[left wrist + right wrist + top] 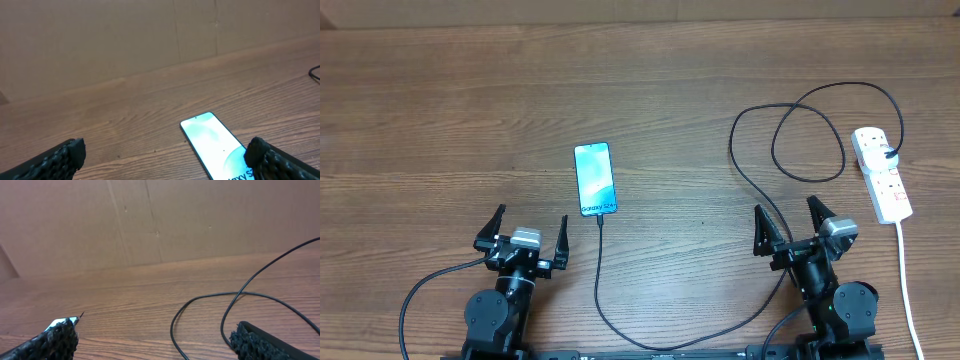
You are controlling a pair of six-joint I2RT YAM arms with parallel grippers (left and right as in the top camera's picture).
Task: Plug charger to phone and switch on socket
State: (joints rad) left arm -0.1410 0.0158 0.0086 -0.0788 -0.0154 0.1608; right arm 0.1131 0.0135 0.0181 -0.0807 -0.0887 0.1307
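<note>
The phone [594, 180] lies flat on the wooden table [440, 110], left of the middle, with its screen lit and the dark lettering at the end nearest the robot. The black charger cable [735, 140] meets that near short edge with its tip, though the pictures do not show whether it is fully seated. From there the cable runs toward the robot, curves right along the table's near edge, climbs past the right arm and makes a wide loop before it ends at the black plug [890, 153] in the white power strip [883, 180]. The strip lies at the far right, its white cord [906, 280] trailing toward the near edge; the switches are too small to tell how they are set. The left gripper [531, 222] sits just nearer than the phone, its fingers [65, 157] spread wide and holding nothing. The right gripper [786, 212] is also spread wide and bare, its fingers [260, 342] on either side of a stretch of cable without touching it.
</note>
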